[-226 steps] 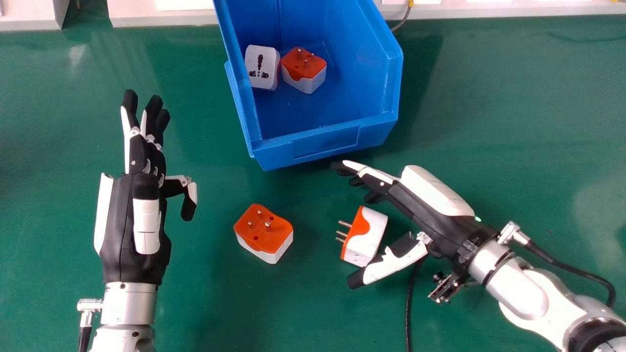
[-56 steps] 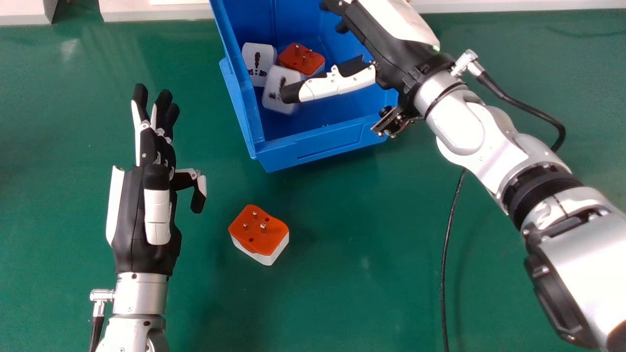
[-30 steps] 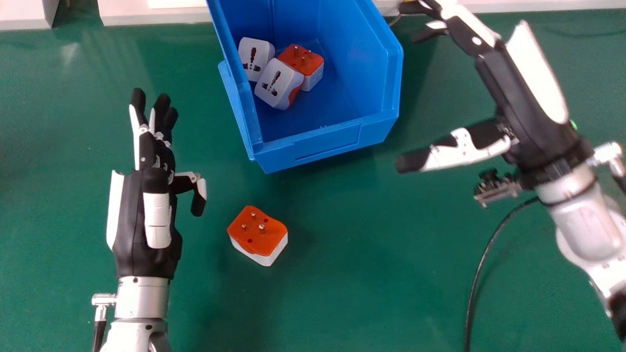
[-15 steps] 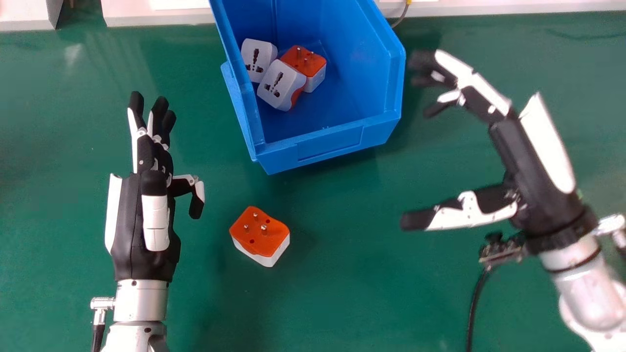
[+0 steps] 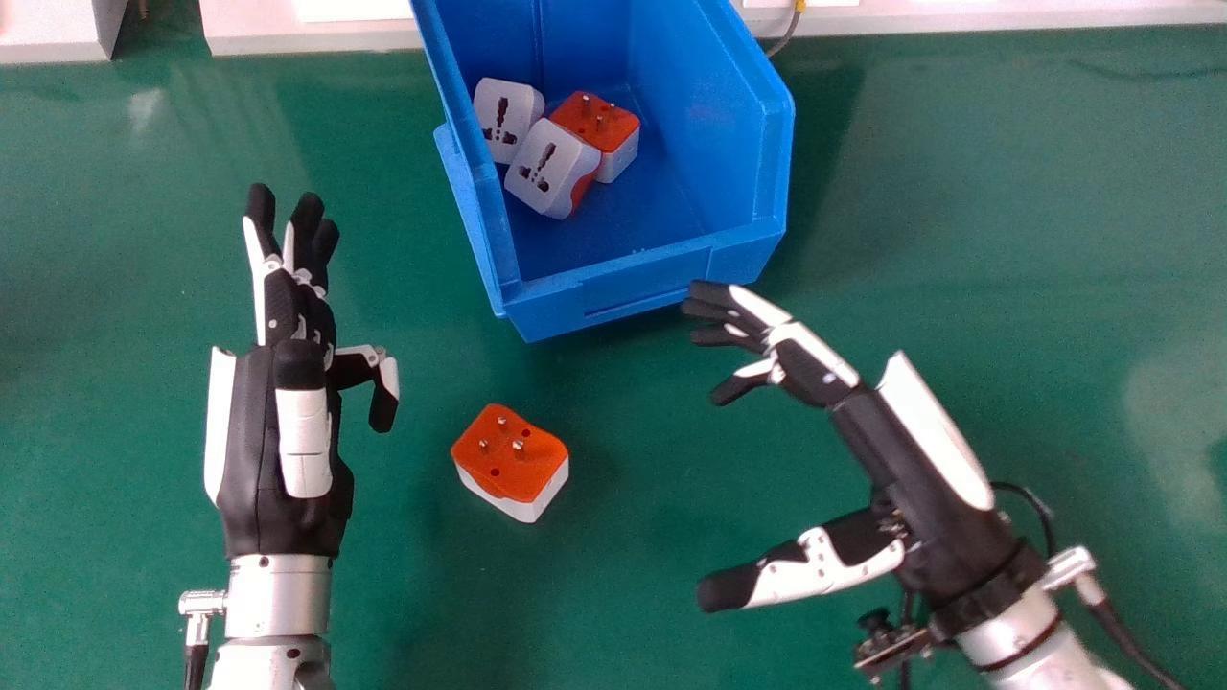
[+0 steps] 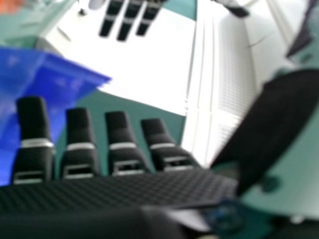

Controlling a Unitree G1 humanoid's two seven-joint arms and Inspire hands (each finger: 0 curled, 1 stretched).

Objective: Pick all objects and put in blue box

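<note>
My left hand [image 5: 288, 422] stands at the left of the head view, open and holding nothing. My right hand [image 5: 901, 460] is open at the lower right, its thumb spread well away from its fingers, with bare table between. An orange and white plug adapter [image 5: 511, 460] lies between the two hands, prongs up, touched by neither. Inside the blue box [image 5: 642, 280] are a white adapter [image 5: 506, 107], another white one [image 5: 548, 165] and an orange-topped one [image 5: 599, 125]. In the right hand view, my right hand [image 6: 122, 149] shows open fingers near the blue box [image 6: 55, 74].
The green table [image 5: 1007, 211] extends on both sides of the box. A pale ledge [image 5: 316, 34] runs along the far edge. A black cable [image 5: 1126, 637] hangs at my right wrist.
One adapter left the table's right side and now lies in the box. My right hand went over the box, swung out to the right, then came back nearer the robot and leftward, holding nothing.
</note>
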